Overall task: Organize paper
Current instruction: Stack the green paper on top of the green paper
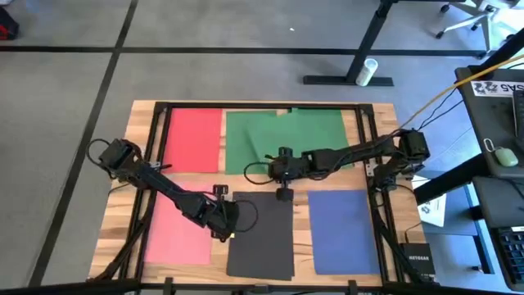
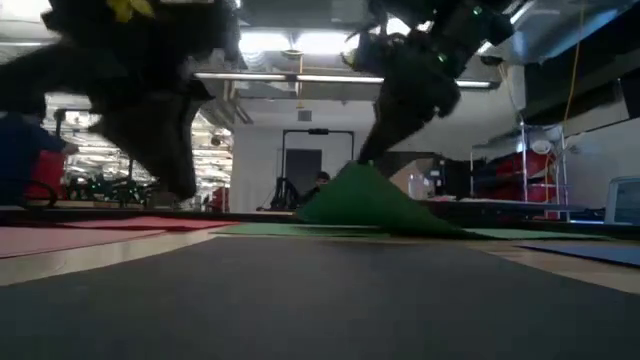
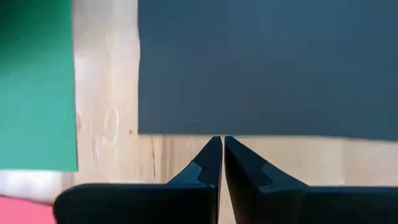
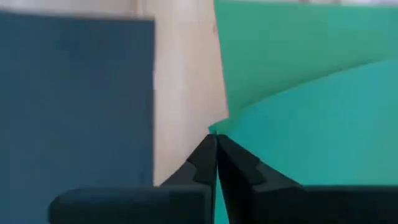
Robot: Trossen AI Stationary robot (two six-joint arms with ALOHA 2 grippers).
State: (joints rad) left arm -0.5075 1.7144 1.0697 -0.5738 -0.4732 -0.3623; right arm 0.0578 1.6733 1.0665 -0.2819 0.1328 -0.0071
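Paper lies in six sheets on the wooden table (image 1: 119, 213): red sheet (image 1: 195, 139) at 11 o'clock, two overlapping green sheets (image 1: 282, 135) at 12, pink sheet (image 1: 176, 233) at 8, dark grey sheet (image 1: 262, 233) at 6, blue sheet (image 1: 344, 229) at 4. The right gripper (image 4: 216, 138) sits at the table's centre with its fingers pressed together on one green sheet's near corner, which is lifted into a peak in the low view. That raised fold hides the table beyond it, and in the wrist view the pinched corner itself can be seen at the fingertips. The left gripper (image 3: 222, 140) hangs at about 7 o'clock, fingers together and holding nothing, tips just off the dark grey sheet's edge over bare wood. From above, the left arm covers part of the pink sheet's top — its upper right corner cannot be seen. The low view shows both arms only as dark shapes.
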